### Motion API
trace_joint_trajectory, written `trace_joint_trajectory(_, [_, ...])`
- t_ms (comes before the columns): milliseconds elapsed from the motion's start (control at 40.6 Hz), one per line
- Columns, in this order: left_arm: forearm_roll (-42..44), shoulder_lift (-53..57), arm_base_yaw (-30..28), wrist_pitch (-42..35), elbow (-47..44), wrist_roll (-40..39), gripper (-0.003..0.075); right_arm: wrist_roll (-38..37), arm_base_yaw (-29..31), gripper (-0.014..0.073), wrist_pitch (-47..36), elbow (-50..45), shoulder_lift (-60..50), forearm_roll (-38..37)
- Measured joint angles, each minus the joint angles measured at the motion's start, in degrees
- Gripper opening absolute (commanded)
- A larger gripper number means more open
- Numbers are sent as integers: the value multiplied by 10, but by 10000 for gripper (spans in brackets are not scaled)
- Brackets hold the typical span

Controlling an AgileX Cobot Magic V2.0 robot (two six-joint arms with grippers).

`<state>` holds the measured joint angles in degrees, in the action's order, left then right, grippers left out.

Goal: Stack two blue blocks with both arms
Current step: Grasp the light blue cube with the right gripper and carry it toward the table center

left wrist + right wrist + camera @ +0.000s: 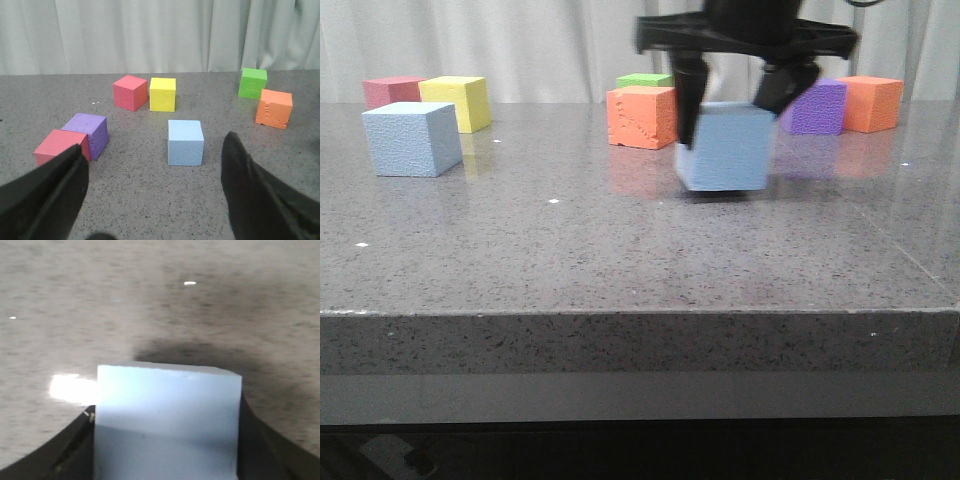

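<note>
Here, the right gripper (735,105) is clamping one blue block (725,147) between its two fingers, the block sitting low over the grey table (620,250); whether it is touching the surface cannot be told. The left gripper (155,192) is hovering with its jaws spread wide around nothing, the second blue block (185,142) lying on the table just beyond the gap between them.

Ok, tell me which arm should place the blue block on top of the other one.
Right. The right gripper already clamps one blue block. The left gripper is open and empty, facing the other blue block on the table.
</note>
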<state>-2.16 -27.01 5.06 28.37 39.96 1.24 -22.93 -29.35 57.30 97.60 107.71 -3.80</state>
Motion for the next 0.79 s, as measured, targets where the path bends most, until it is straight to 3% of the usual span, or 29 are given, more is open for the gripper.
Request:
trace_joint_trajectory(345, [0,0,0,-1,0,0,544,-100,-50,377,26,108,78,-48])
trace_joint_trajectory(616, [0,0,0,-1,0,0,544,-110,-51,654,22,133,105,-46])
trace_joint_trajectory(789, [0,0,0,-1,0,0,544,-110,-51,655,23,143,107,-39])
